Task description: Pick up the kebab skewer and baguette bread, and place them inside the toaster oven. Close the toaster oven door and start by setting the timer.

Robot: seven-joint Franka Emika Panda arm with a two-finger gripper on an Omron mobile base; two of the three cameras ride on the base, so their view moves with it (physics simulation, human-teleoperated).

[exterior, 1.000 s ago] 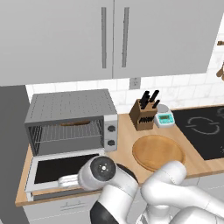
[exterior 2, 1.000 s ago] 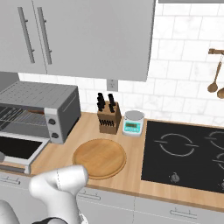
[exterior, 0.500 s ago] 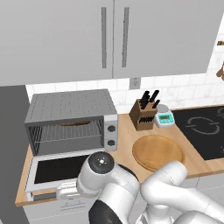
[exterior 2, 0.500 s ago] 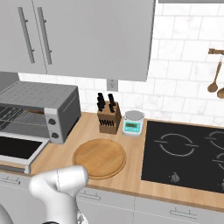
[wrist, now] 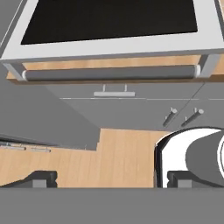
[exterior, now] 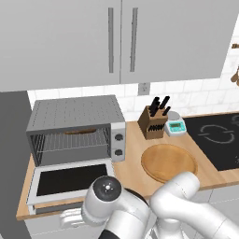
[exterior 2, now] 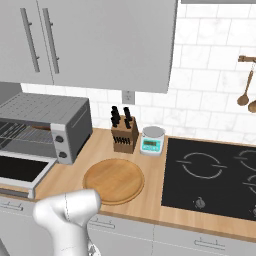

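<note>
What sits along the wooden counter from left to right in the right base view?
Silver-grey toaster oven with its dark-glass drop-down door open → round wooden cutting board → wooden knife block → small teal-faced kitchen scale → black cooktop.

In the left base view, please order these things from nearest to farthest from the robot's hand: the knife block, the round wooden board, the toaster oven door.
The hand is low, just in front of the door's handle.
1. toaster oven door, lying open right by the hand.
2. round wooden board, on the counter to the right.
3. knife block, farther back by the wall.
</note>
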